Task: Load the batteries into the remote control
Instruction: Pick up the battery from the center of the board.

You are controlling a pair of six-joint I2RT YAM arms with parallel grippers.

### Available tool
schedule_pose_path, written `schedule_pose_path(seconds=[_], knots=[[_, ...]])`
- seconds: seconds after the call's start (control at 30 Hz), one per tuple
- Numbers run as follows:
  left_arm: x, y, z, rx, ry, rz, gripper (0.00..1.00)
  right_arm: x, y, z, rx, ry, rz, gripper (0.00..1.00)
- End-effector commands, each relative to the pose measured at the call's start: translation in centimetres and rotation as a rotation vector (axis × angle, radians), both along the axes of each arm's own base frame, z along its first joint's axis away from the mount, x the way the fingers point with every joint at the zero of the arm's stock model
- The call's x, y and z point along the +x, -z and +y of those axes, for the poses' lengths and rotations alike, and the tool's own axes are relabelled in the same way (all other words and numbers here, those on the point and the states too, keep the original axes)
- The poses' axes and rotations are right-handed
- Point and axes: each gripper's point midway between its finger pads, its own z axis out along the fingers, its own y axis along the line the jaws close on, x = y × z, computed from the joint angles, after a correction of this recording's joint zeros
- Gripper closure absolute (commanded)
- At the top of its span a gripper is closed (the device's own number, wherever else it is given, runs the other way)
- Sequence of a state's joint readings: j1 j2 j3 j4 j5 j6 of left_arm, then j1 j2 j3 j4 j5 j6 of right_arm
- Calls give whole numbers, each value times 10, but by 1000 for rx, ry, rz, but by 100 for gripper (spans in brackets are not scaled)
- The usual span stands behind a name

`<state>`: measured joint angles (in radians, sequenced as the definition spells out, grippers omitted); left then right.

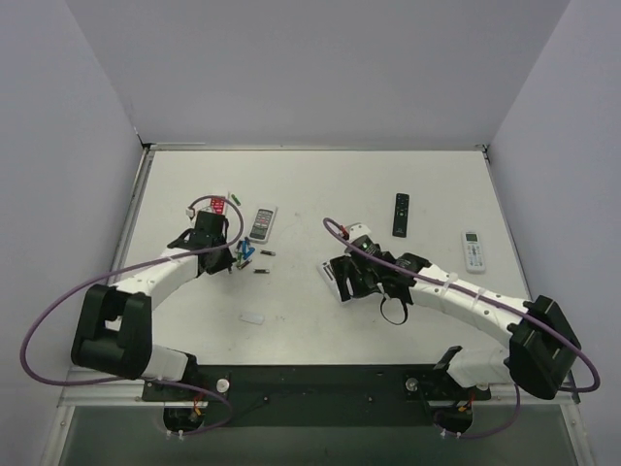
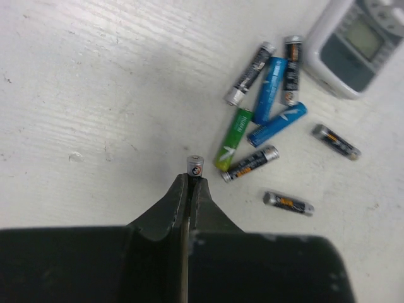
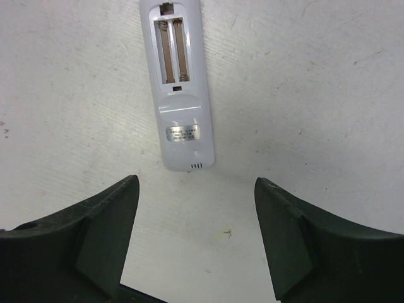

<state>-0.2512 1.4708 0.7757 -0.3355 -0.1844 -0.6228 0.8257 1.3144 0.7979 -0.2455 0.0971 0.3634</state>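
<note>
My left gripper is clamped on a single battery, gripped low so its metal-capped end pokes out past the fingertips; I judge that leaves a free end to lead into a slot. The other batteries lie in a loose huddle just beyond it: green, blue and dark cells, several touching, and two dark ones a little apart. They sit beside the wider white remote with a display, which is not the one I am loading. My right gripper hangs spread wide and grasps nothing. It is just short of the near end of the remote control, which lines up between its fingers. That remote lies flat, back up, well apart from the battery pile, toward the right-hand side. Its recess is uncovered and both channels show bare, so nothing is loaded yet. I judge the open jaws wait there to steady the slim body when a cell is pressed in. The table is white and matt, with a faint grain and scuffs, so a light remote would likely skid on it. A small white piece lies alone nearer my bases; it may be the cover, but it is too small to tell. A black remote and another white remote rest farther right. Plain pale walls close three sides.
</note>
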Motion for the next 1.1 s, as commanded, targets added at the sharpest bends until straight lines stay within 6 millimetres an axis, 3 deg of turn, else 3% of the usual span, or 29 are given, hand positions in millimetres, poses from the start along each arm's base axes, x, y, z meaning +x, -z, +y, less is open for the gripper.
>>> schedule_pose_path(seconds=[0.0, 0.2, 0.23, 0.3, 0.5, 0.6, 0.83, 1.07], knots=[[3, -60, -25, -70, 127, -204, 100, 9, -47, 11, 117, -17, -65, 32], [-12, -139, -97, -330, 390, -537, 100, 10, -105, 34, 336, -61, -75, 34], [-23, -150, -117, -381, 467, -570, 100, 10, -112, 37, 364, -65, -69, 34], [-32, -181, -135, -450, 543, -693, 100, 11, -131, 44, 437, -59, -65, 35], [-67, -235, -180, -592, 756, -851, 100, 1, -171, 65, 608, -95, 4, 43], [-81, -252, -197, -634, 825, -895, 100, -1, -187, 72, 671, -97, 28, 50], [-102, -269, -226, -681, 941, -932, 100, 0, -222, 88, 853, -116, 44, 63], [-112, -276, -240, -698, 998, -959, 100, -2, -227, 90, 894, -122, 62, 69]])
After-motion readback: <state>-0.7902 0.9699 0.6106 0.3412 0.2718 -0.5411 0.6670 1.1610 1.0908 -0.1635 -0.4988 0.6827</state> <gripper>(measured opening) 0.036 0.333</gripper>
